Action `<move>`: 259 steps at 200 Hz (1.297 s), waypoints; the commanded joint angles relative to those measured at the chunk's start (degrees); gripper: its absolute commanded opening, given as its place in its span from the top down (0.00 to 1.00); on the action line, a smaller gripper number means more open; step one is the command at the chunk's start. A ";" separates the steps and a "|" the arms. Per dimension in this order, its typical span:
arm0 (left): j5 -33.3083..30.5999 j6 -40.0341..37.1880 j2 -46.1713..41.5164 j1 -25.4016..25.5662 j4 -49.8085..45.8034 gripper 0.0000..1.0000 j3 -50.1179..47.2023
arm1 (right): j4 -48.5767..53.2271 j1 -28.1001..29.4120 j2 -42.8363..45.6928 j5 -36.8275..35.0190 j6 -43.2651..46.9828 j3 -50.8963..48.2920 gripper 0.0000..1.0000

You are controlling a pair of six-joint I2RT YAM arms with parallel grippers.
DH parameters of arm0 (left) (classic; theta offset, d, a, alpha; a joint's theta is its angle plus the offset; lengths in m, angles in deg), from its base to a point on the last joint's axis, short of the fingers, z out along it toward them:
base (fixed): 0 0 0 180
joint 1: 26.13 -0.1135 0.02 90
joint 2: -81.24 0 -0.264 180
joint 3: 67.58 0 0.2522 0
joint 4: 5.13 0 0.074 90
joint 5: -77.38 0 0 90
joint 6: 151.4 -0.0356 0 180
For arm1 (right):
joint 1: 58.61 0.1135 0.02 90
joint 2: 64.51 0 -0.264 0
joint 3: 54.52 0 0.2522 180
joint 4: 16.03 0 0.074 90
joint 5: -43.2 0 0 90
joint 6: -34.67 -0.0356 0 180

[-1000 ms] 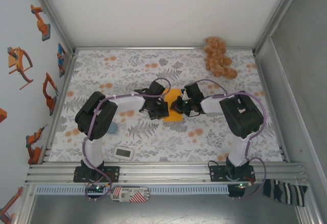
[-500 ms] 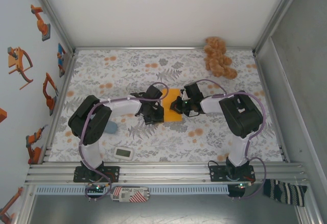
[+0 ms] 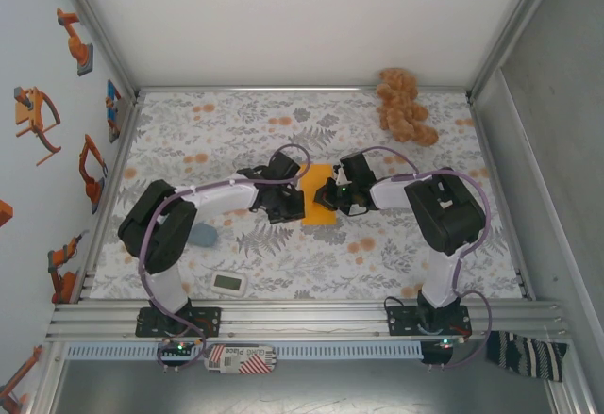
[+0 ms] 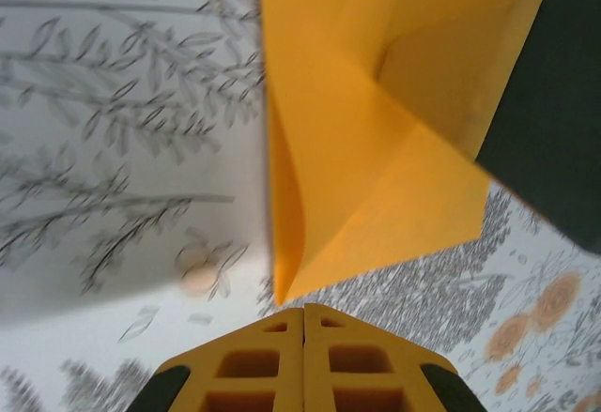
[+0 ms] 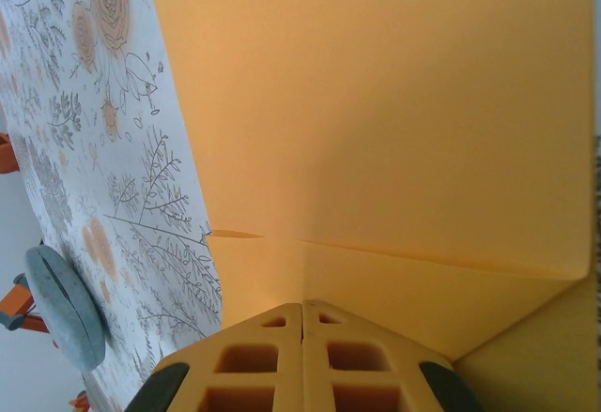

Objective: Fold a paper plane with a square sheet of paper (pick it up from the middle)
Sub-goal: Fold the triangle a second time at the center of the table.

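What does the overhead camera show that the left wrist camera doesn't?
Overhead: a brown plush toy by the far right corner of the cloth, and a small white gadget near the front edge. Left wrist: the diagonal folds of the orange paper up close, and the left hand with its yellow fingers pressed shut. Both: the orange paper lying on the flowered cloth.

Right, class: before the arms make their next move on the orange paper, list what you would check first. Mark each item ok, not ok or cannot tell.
1. Orange paper lies on the floral cloth between both grippers: ok.
2. Left gripper shut with nothing between its jaws: ok.
3. Right gripper shut, tips at the paper's folded flap: ok.
4. Right gripper actually pressing the paper down: cannot tell.
5. Folded flaps lying flat on the cloth: cannot tell.
6. Plush toy in the far right corner, well apart from the paper: ok.
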 commanded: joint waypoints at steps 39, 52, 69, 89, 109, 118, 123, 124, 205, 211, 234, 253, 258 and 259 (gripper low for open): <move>0.58 0.94 4.77 -0.03 1.52 0.93 2.44 | 8.35 -0.06 -3.16 -5.74 1.46 -1.28 1.00; 0.06 1.09 4.91 -0.08 0.94 0.93 2.11 | 8.32 -0.01 -3.15 -5.69 1.49 -1.23 1.00; -0.50 1.07 5.13 -0.12 0.34 0.93 1.59 | 8.27 -0.09 -3.14 -5.60 1.46 -1.23 1.00; -1.01 1.16 5.27 -0.11 -0.36 0.93 1.02 | 8.44 -0.13 -2.86 -5.44 1.50 -0.98 1.00; -1.37 1.15 5.74 -0.12 -0.97 0.93 0.39 | 8.78 -0.14 -2.31 -5.12 1.65 -0.41 1.00; -1.49 1.16 5.94 -0.12 -1.33 0.94 0.25 | 8.94 -0.16 -1.67 -4.84 1.90 -0.08 1.00; -1.50 1.26 6.12 -0.12 -1.34 0.94 0.09 | 8.97 -0.29 -1.23 -4.59 2.10 0.22 1.00; -1.50 1.27 6.11 -0.12 -1.30 0.94 0.08 | 8.97 -0.31 -1.09 -4.57 2.12 0.33 1.00; -1.50 2.07 6.50 -0.12 0.26 0.98 -2.29 | 12.87 -0.50 8.85 -0.64 12.61 1.61 1.00; -1.47 2.15 6.44 -0.12 0.34 0.98 -2.34 | 12.55 -0.33 8.66 -0.07 12.68 1.30 1.00; -1.24 2.32 6.12 -0.08 0.72 0.99 -2.66 | 11.81 0.82 7.67 1.10 12.78 1.22 1.00; -1.30 2.27 5.84 -0.09 0.78 0.99 -2.71 | 11.17 1.72 6.11 1.87 12.61 1.93 1.00; -1.26 2.38 5.81 -0.11 0.76 0.99 -2.73 | 11.12 1.99 5.71 1.93 12.60 2.21 1.00; -1.24 2.40 5.78 -0.07 0.76 0.99 -2.78 | 11.14 2.02 5.58 1.94 12.60 2.25 1.00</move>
